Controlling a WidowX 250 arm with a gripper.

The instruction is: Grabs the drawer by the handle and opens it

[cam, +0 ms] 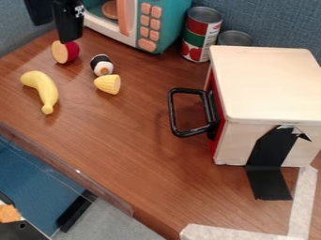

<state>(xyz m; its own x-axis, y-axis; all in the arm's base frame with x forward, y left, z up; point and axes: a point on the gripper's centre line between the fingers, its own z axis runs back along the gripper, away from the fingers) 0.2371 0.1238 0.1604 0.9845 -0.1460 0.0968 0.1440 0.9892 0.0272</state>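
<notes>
"Gripper (pixel 55 33) first: where is it?"

"Upper left, above the brown table (pixel 134 140), fingers apart, nothing between them"

"And under it?"

"Going rightward, a yellow banana (pixel 41 88), then a cut red apple (pixel 65 51), then a toy sushi roll (pixel 101 64) with a piece of corn (pixel 108 84) just beside it"

"Further along?"

"A teal and white toy microwave (pixel 144 26) at the back, then a tall can (pixel 201 33) and a shorter one (pixel 235 38) near it"

"So where's the drawer (pixel 216 117)?"

"At the right, shut in its pale wooden box (pixel 270 84), red front facing left. Its black handle (pixel 171 112) sticks out, well apart from the gripper"

"Anything else there?"

"Black tape (pixel 271 152) down the box's near side"
</notes>
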